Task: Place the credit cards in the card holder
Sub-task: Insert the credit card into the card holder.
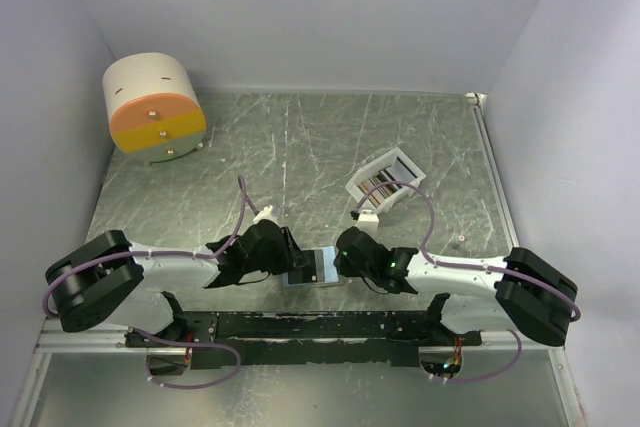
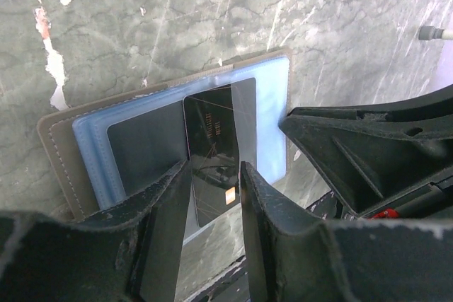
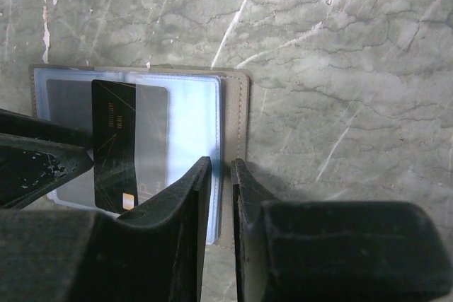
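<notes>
Closest in, left claw [image 2: 214, 175] partly open, fingers to either side of the tail end of a dark card [image 2: 212, 129], no firm grip on show; contact with its edges impossible to tell. Card tucked part-way under the clear sleeve on the blue inside of the open wallet [image 2: 55, 148], tail end poking out of the sleeve's left side; wallet flat on the table [image 1: 300, 137], close to the front, between both arms. Probably an unfinished insertion: push the card's end squarely along the sleeve until flush, low and flat, without tilting it or lifting the sleeve's lip. Leave the right claw [image 3: 219, 171] as found, nearly closed with the wallet's taupe right edge in its narrow gap, apparently pinning that cover down against any sliding under the push. Mind the crowding: both claws close together over the wallet, little room for swinging. Further back, well apart, white slotted tray [image 1: 412, 163] with more cards [image 1: 378, 185], and round cream-and-orange drum [image 1: 153, 107] at far left; neither in the way.
</notes>
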You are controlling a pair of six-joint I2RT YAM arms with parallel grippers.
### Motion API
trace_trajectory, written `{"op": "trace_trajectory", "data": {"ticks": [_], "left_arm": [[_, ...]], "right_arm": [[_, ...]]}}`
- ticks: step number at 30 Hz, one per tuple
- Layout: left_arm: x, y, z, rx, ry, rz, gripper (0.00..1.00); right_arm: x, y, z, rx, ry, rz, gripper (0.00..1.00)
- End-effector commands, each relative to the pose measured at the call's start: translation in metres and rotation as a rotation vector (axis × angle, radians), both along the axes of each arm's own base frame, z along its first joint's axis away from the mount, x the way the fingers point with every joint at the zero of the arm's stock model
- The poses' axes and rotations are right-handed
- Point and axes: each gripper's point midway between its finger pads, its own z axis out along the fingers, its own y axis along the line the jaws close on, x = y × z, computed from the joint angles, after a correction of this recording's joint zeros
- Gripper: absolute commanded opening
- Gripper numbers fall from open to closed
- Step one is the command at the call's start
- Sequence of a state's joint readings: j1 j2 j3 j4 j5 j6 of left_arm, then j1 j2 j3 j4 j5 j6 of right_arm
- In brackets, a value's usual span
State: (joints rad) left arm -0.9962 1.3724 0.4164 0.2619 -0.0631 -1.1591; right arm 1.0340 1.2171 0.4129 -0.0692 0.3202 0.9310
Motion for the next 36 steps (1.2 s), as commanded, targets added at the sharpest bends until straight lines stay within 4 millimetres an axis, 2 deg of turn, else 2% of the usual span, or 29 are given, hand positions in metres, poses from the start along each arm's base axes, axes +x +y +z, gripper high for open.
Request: {"op": "trace_trajectory", "data": {"ticks": [1,27,36], "left_arm": [[-0.003,0.003,-0.003,0.035,-0.015,-0.018,0.45],[-0.007,-0.026,-0.007,-0.04,0.005,-0.086,0.42],[-0.006,-0.037,0.002,-0.059,-0.015,-0.106,0.41]], "right_arm": [[-0.012,-0.005,-0.011,0.0,0.047,0.01,0.18],[-0.012,-0.006,-0.011,0.002,0.044,0.008,0.17],[-0.013,-0.005,-0.01,0.008,0.044,0.01,0.16]]}}
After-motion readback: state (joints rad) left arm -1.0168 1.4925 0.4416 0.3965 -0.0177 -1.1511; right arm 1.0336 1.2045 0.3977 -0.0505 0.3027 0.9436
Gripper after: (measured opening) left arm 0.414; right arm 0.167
